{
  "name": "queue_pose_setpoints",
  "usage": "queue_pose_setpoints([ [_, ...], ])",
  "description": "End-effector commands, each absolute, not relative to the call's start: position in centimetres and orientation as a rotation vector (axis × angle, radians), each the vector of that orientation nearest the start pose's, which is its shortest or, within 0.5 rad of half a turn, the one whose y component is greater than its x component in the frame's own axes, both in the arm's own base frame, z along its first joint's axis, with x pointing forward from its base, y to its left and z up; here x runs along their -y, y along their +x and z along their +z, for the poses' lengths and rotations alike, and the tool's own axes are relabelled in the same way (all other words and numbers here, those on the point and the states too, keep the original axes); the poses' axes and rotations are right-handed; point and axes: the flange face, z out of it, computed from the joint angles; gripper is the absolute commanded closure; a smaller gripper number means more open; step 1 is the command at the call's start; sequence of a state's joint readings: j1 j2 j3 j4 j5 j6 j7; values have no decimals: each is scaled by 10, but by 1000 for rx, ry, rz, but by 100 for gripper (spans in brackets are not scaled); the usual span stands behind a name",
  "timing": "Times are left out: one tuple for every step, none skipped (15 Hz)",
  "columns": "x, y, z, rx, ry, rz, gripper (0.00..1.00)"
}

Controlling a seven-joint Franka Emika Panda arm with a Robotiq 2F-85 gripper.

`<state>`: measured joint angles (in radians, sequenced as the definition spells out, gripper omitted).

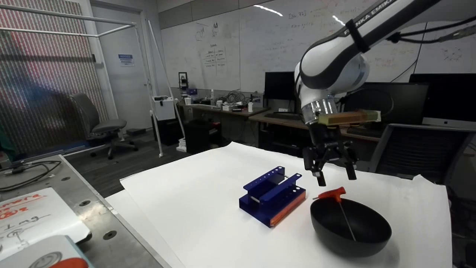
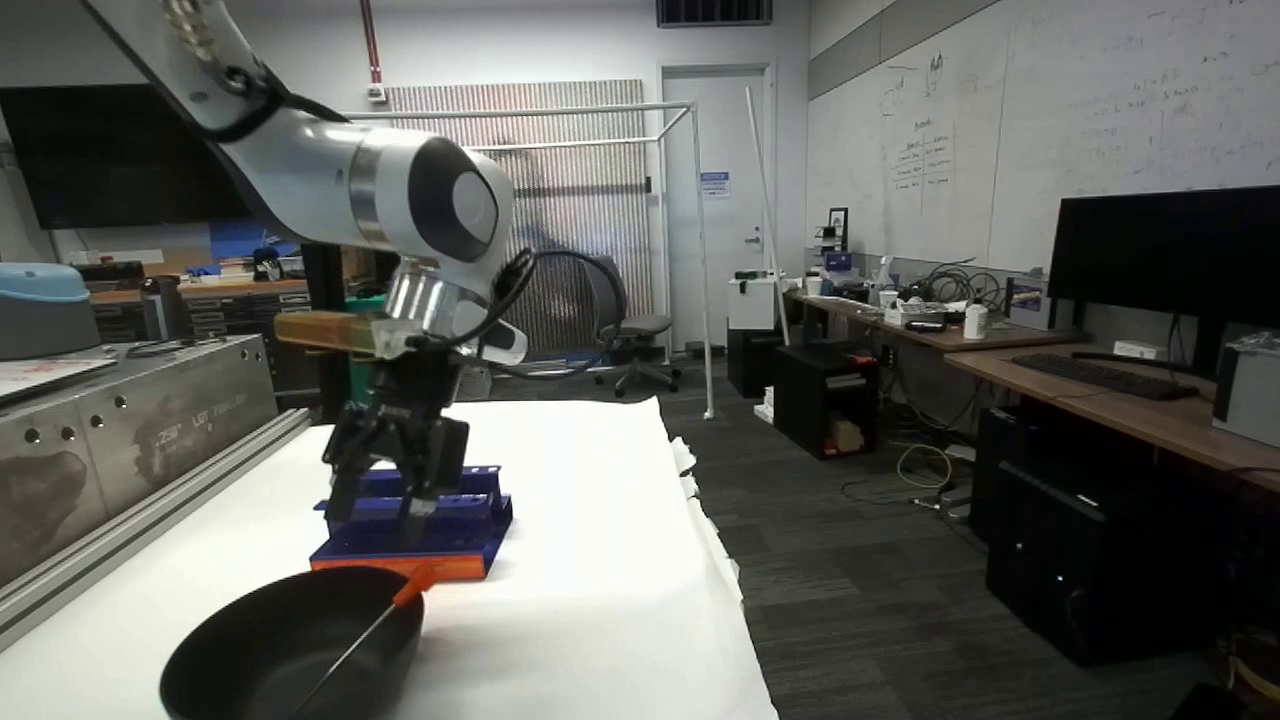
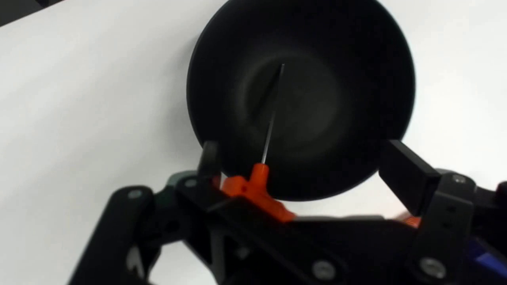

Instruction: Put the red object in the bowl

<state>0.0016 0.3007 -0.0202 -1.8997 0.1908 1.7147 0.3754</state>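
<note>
The red object is a tool with a red T-shaped handle and a thin metal shaft; its handle shows in both exterior views (image 1: 336, 194) (image 2: 413, 585) and in the wrist view (image 3: 259, 184). Its shaft reaches down inside the black bowl (image 1: 342, 245), and the handle sits at the rim, partly outside. The bowl also shows in an exterior view (image 2: 235, 640) and in the wrist view (image 3: 348, 118). My gripper (image 1: 336, 178) is above the handle and rim, apart from them, with fingers spread and nothing between them. In the wrist view (image 3: 305, 170) a finger hides part of the handle.
A blue slotted rack with an orange-red base (image 1: 273, 197) stands on the white-covered table (image 1: 193, 208), close to the bowl on the handle's side; it also shows in an exterior view (image 2: 420, 540). A metal bench (image 1: 93, 208) borders the table. A chair (image 1: 420, 156) stands behind.
</note>
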Motion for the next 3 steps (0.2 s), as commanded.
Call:
queue_pose_setpoints([
  [-30,541,379,-534,-2892,547,0],
  [-36,538,391,-473,-2904,496,0],
  [-42,535,401,-433,-2905,452,0],
])
